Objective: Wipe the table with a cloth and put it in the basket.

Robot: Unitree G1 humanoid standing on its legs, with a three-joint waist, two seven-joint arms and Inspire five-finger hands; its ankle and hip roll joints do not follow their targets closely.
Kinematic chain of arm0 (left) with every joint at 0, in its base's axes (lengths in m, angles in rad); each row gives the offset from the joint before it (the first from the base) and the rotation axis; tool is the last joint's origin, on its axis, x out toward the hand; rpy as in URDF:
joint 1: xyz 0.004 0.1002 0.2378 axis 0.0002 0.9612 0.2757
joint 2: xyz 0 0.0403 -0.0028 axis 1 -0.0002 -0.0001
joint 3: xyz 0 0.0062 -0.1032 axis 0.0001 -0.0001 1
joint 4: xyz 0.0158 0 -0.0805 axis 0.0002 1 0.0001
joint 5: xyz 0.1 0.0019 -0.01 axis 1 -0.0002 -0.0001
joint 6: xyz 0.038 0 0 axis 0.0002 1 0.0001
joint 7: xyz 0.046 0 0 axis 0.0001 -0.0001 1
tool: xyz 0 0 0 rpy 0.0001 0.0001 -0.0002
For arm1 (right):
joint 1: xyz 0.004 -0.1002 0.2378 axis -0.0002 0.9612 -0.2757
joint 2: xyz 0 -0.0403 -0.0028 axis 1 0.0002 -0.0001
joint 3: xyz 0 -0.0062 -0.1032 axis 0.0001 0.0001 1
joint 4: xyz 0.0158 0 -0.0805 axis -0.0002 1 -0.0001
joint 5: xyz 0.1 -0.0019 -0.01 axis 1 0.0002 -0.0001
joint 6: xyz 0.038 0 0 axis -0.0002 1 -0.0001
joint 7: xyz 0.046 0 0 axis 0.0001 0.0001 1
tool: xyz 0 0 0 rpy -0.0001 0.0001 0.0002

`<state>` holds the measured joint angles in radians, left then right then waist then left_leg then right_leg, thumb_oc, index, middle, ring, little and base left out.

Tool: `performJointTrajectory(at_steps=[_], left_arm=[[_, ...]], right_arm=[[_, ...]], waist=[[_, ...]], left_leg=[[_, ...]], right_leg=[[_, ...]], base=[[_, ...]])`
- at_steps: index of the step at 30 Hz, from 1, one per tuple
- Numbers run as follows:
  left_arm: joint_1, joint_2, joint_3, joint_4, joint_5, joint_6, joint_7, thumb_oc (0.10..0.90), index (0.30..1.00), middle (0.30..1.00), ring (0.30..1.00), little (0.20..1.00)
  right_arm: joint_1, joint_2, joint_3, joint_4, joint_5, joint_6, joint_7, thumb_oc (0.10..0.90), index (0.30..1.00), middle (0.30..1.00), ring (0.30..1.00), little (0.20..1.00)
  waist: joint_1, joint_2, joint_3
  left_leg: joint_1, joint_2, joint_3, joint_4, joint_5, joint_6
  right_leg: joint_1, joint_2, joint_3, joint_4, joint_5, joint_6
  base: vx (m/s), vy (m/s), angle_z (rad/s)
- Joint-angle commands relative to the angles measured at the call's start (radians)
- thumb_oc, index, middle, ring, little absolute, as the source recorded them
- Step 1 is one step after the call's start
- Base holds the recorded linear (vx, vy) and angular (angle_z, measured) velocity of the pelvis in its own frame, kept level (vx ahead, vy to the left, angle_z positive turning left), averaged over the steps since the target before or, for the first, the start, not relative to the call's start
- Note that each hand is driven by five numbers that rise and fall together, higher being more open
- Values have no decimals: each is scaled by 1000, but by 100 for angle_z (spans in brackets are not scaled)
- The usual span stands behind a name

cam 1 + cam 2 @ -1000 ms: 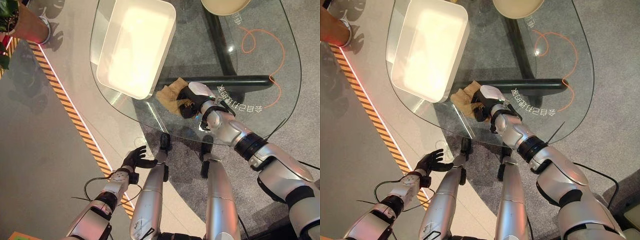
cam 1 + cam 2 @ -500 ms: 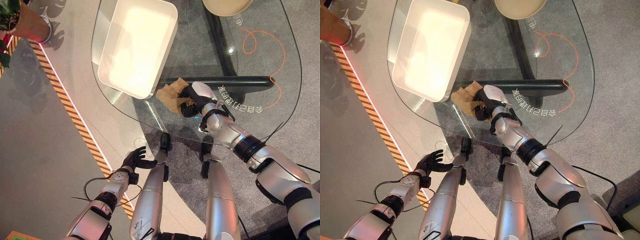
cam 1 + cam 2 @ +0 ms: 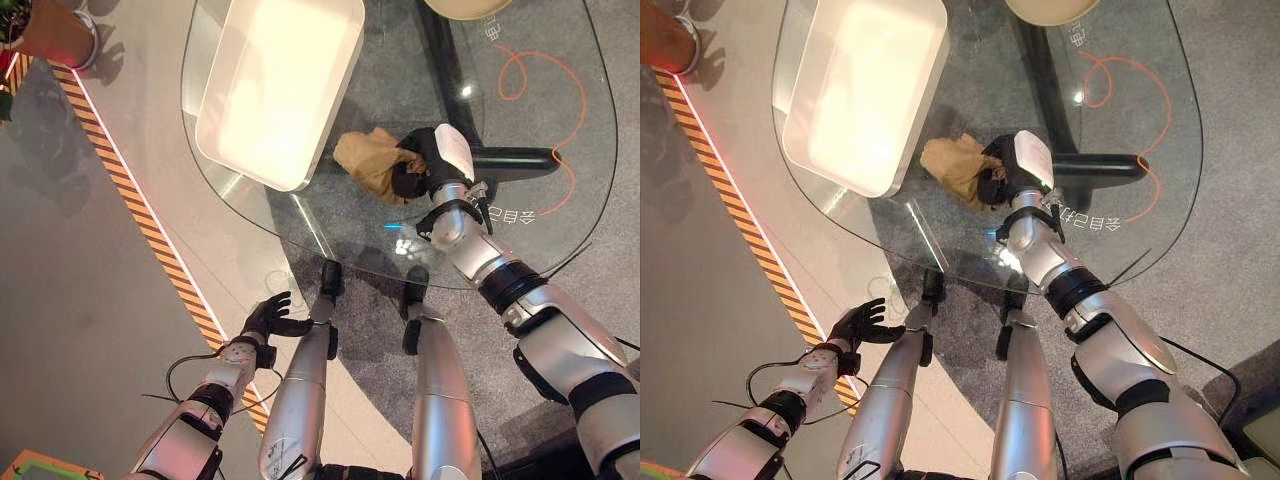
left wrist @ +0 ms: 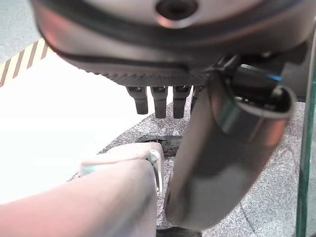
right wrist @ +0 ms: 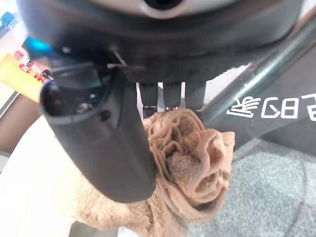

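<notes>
Tan cloth (image 3: 372,160) bunched, part hidden under right robot hand (image 3: 432,160).

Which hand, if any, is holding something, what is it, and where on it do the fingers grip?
The right hand grips the tan cloth by its bunched right edge on the glass table. The left hand, open, holds nothing.

A glass counter (image 3: 330,225) with a rounded edge stands on a dark frame (image 3: 440,60). Under it lies grey carpet (image 3: 620,240). Beside the carpet the floor (image 3: 60,290) is smooth and grey, crossed by an orange and black striped line (image 3: 150,240). A terracotta pot (image 3: 55,30) stands near the corner.
</notes>
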<state>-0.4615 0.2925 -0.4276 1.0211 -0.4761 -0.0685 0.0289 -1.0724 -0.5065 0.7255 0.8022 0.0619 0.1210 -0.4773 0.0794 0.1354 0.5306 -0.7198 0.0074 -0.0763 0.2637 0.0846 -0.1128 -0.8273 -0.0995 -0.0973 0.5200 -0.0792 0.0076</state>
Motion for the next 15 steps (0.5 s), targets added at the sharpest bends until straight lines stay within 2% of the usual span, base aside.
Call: performJointTrajectory(at_steps=[1, 10, 15], left_arm=[[51, 45, 3, 4, -30, -21, 4, 800, 900, 900, 900, 900], [51, 71, 8, 5, -46, -21, -12, 800, 900, 900, 900, 900], [49, 82, 4, 1, -56, -16, -12, 800, 900, 900, 900, 900]], right_arm=[[-164, -179, -120, 54, 10, 12, -205, 100, 300, 300, 300, 200], [-144, -239, -201, 199, 81, 1, -315, 100, 300, 300, 300, 200], [-129, -262, -225, 251, 97, 19, -344, 100, 300, 300, 300, 200]], waist=[[-19, 7, -11], [-21, 0, -11], [-23, -4, -11]], left_leg=[[-14, -67, 117, 75, -52, 92], [-20, -65, 113, 81, -62, 99], [-21, -64, 111, 81, -65, 102]], right_leg=[[28, 44, -43, -67, 41, 5], [29, 47, -43, -64, 33, 6], [29, 49, -43, -66, 33, 7]], base=[[0, 0, 0], [0, 0, 0], [-1, -10, -3]])
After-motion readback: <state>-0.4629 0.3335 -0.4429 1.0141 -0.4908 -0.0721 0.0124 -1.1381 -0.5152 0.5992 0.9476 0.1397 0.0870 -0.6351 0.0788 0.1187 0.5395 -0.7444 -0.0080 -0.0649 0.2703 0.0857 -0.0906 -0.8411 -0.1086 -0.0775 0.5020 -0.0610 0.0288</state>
